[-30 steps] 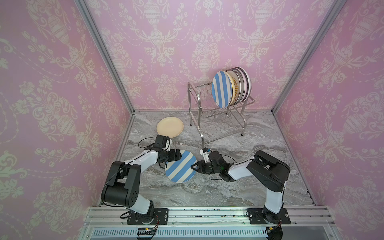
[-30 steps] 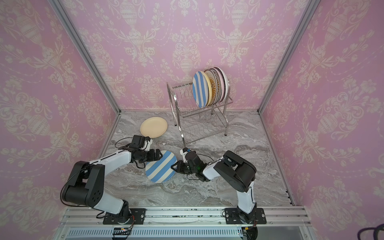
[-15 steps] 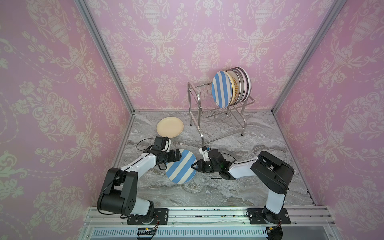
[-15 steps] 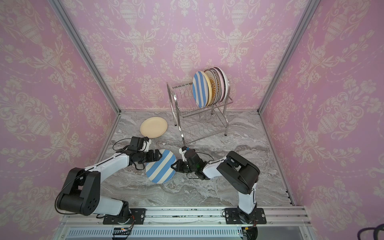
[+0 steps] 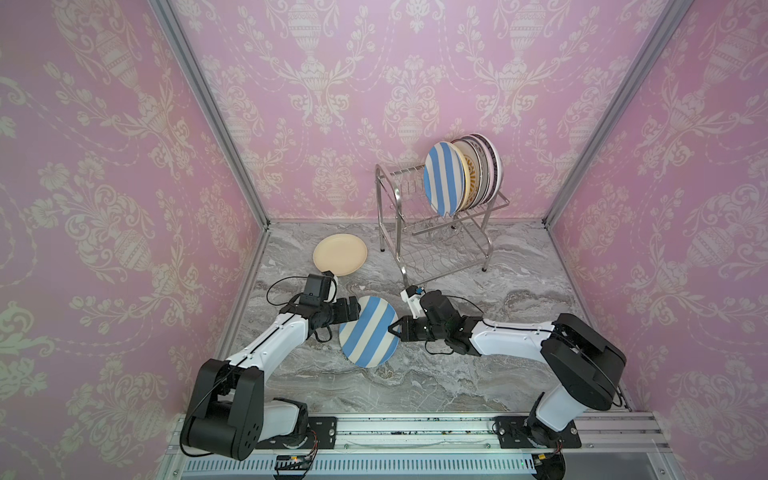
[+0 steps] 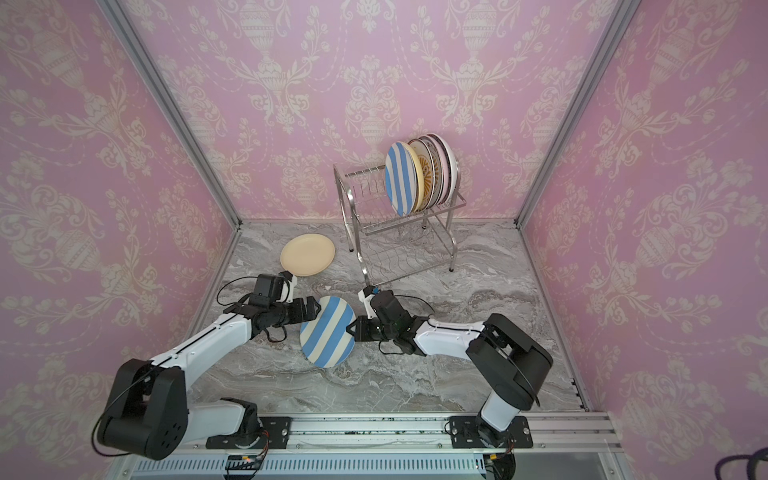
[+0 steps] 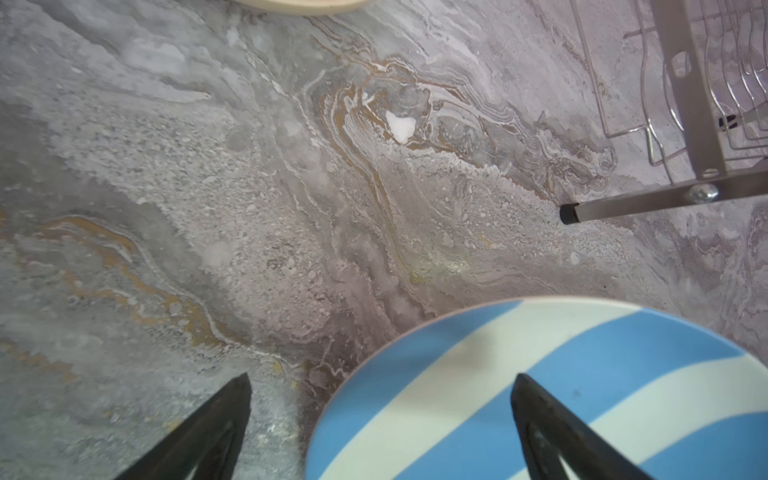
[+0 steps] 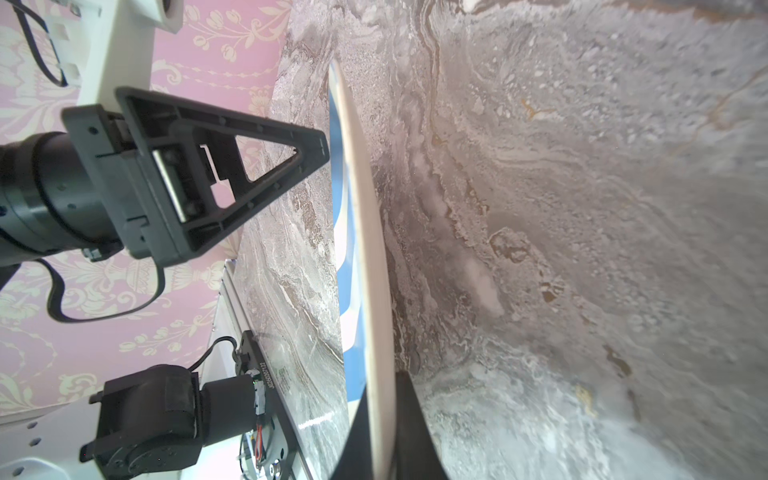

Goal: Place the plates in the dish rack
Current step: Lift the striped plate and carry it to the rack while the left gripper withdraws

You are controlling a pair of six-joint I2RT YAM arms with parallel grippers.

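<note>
right gripper (image 8: 380, 386) pinched shut on one rim of the blue-and-white striped plate (image 5: 368, 330), which is tilted on edge, mid-table. left gripper (image 7: 378, 376) gapes wide at the opposite rim, gripping nothing. dish rack (image 5: 379, 199) stands behind, toward the right arm's side; that arm looks nearer.

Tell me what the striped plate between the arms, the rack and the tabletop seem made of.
Striped plate: likely glazed ceramic, though melamine is possible; smooth soft sheen, cream rim.
Dish rack: polished steel wire and tube, mirror-bright, black foot caps.
Table: marble-look surface, grey veining, tan streaks; real stone or print, cannot tell.
</note>
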